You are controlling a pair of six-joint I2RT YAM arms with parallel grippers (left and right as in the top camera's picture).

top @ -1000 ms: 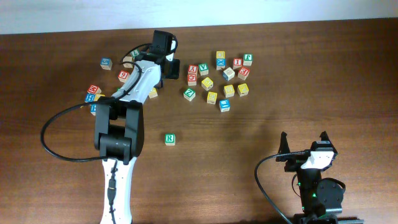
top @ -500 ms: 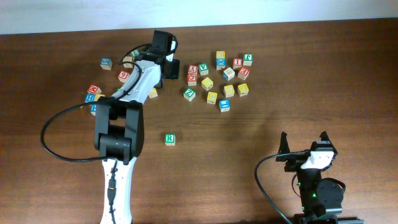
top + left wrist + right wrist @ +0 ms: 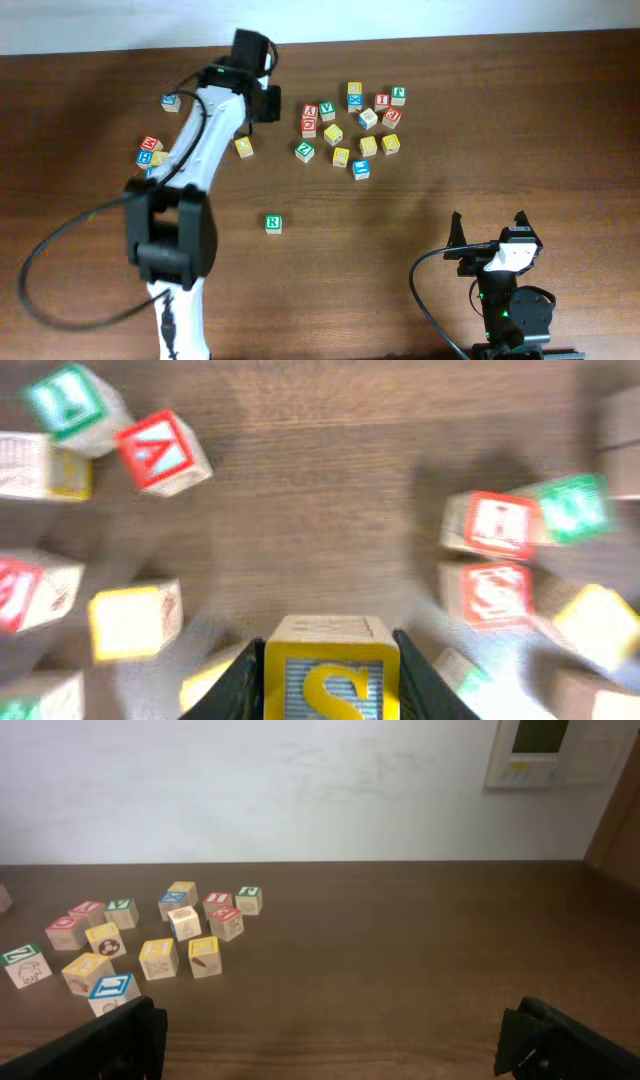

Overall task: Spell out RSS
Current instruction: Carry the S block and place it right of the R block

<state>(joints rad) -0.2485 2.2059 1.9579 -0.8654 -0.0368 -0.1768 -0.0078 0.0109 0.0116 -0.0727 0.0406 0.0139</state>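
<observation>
left tool (image 3: 330, 692) grips a yellow s cube (image 3: 331, 648); right tool (image 3: 489, 226) gapes wide, far from the scattered cubes (image 3: 333, 133); green r cube (image 3: 272, 224) lies alone.

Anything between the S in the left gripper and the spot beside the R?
Nothing visible. The left gripper holds the S cube; bare table leads to the R cube, a yellow cube and a green cube lying either side.

Two arms (image 3: 190, 165), two tools: left tool (image 3: 331, 682), right tool (image 3: 489, 222). Letter cubes on the surface (image 3: 470, 140): fifteen in the middle cluster (image 3: 333, 134), one lone yellow cube (image 3: 244, 148), one green R cube (image 3: 272, 224), at least four left-side cubes (image 3: 151, 144), more possibly hidden by the arm. One S cube (image 3: 331, 660) off the surface.
</observation>
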